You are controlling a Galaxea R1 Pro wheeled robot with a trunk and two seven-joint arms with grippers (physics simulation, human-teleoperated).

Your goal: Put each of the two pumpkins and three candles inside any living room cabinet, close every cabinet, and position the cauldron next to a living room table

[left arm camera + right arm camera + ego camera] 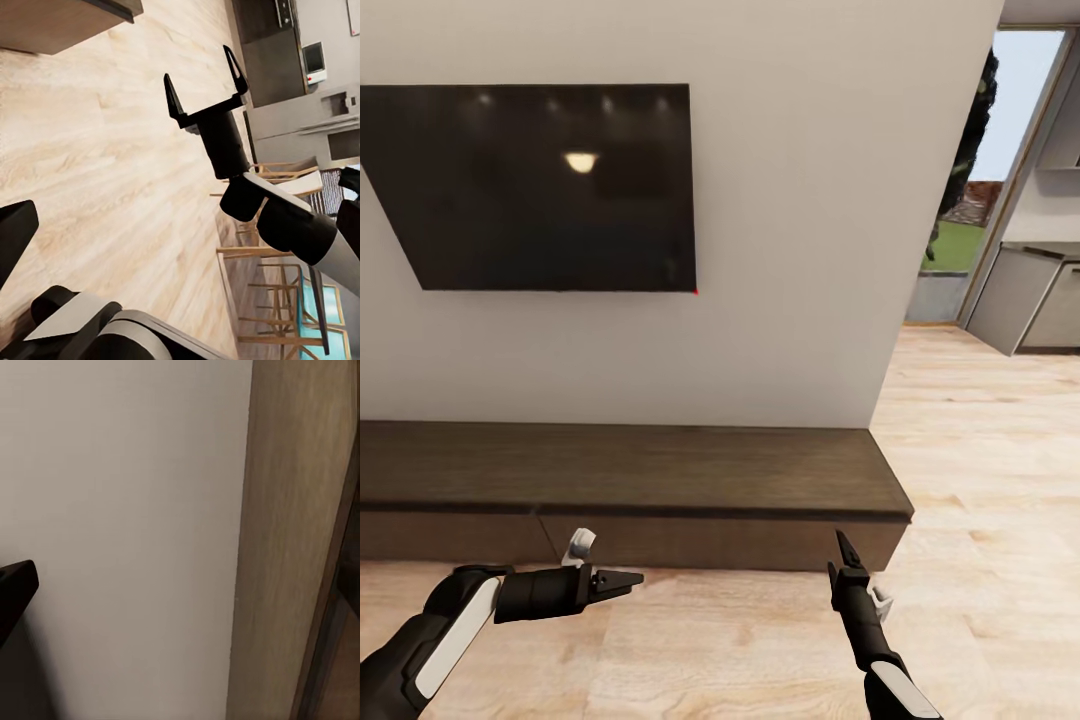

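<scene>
Left gripper [628, 579]: held low over the wood floor [760, 640], pointing across toward the other arm, nothing between its fingers. The fingers stand apart; in the head view they read as a narrow dark tip, but its own wrist camera catches a dark finger at each side edge of the picture.

Right gripper [847, 550]: pointed forward at the cabinet [630, 470], close to its front near the right-hand end. The left wrist view shows it plainly [206, 79], with the two fingers spread apart and empty.

The cabinet runs along the foot of the white wall [790, 250], below a dark wall-mounted screen [540, 190]. Its top is bare and its fronts sit flush, so it appears closed as far as it shows.

Progress, as a judgement: no pumpkin, candle or cauldron is in hand or on the cabinet, and whether any already lie inside cannot be checked with the fronts shut. The robot stands positioned at the cabinet; most or all of the collecting may remain.

Limits: the cabinet's left end is cut off by the frame. The right wrist view gives a blank pale surface beside a wood-grained edge, too close to identify with certainty. The coffee table is not identifiable here.
</scene>
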